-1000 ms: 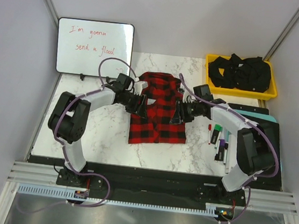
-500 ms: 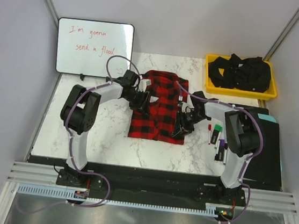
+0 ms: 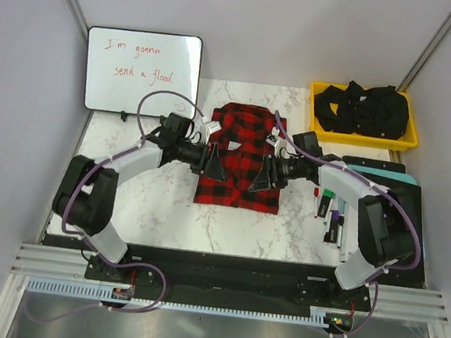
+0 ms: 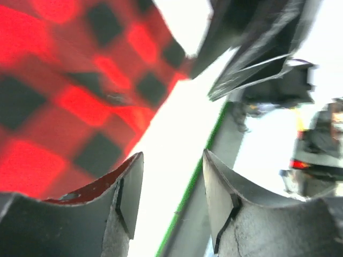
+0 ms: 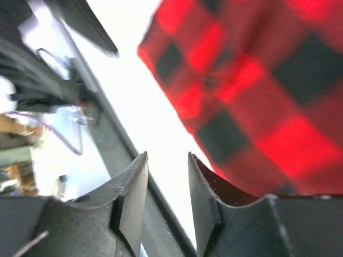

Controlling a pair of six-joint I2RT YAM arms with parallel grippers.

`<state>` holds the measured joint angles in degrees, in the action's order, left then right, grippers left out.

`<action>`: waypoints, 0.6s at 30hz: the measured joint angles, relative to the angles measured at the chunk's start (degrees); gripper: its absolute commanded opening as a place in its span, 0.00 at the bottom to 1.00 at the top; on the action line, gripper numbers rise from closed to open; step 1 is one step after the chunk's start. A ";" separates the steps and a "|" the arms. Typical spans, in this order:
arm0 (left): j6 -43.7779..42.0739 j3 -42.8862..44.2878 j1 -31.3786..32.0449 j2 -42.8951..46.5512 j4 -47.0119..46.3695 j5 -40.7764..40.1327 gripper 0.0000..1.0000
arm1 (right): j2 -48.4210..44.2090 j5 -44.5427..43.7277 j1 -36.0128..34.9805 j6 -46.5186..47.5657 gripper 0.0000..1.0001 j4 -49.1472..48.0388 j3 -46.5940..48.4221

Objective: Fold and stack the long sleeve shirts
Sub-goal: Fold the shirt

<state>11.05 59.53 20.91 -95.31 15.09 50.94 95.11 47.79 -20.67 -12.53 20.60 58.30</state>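
shirt (image 3: 241, 156) lay folded at the centre of the table (image 3: 156, 202) | soft, light, limp; layers would likely slide, so pinch both side edges through all plies | left gripper (image 3: 211, 163) and right gripper (image 3: 262, 176) flanked it, jaws apart, nothing between | bare marble near and left; markers (image 3: 332, 210) crowded right

1 shirt (image 3: 242, 153), 1 whiteboard (image 3: 141, 71), 1 bin (image 3: 363, 141)

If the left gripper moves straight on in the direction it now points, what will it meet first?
Probably the right gripper, which faces it across the checked shirt. The left gripper points right, above the cloth, but its exact height is unclear, so whether it would brush the shirt first can't be told.
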 measured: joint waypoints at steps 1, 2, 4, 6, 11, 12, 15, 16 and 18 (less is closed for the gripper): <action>2.73 -2.73 0.63 2.34 -2.54 1.99 0.57 | -0.98 1.05 -1.11 -3.43 0.43 -3.91 -1.68; 5.03 -4.48 1.36 3.52 -4.66 3.10 0.57 | -1.31 1.84 -2.16 -6.27 0.43 -7.41 -3.08; 11.23 -7.67 3.93 3.89 -10.58 5.16 0.58 | -0.26 2.93 -4.81 -12.79 0.42 -14.60 -5.66; 17.40 -10.32 6.47 2.14 -16.52 5.77 0.60 | 2.71 3.56 -6.88 -18.93 0.42 -21.22 -7.26; 25.70 -13.55 7.15 -5.62 -22.77 4.42 0.60 | 9.79 4.46 -6.73 -27.10 0.42 -28.35 -11.10; 26.58 -13.99 6.32 -7.56 -23.43 4.15 0.60 | 10.62 4.42 -6.08 -27.67 0.42 -28.76 -11.93; 28.65 -16.22 2.93 -11.78 -24.35 4.39 0.60 | 11.93 5.57 -3.21 -28.17 0.42 -29.22 -14.71; 29.40 -17.18 1.73 -12.04 -24.61 5.84 0.61 | 12.15 6.47 -2.32 -27.98 0.42 -29.00 -15.15; 30.29 -18.73 0.24 -11.91 -26.27 7.10 0.61 | 12.33 8.24 -0.28 -26.64 0.42 -27.45 -15.41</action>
<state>41.34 40.80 21.15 -107.22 -11.18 58.04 107.44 56.03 -20.95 -39.18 -6.85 42.89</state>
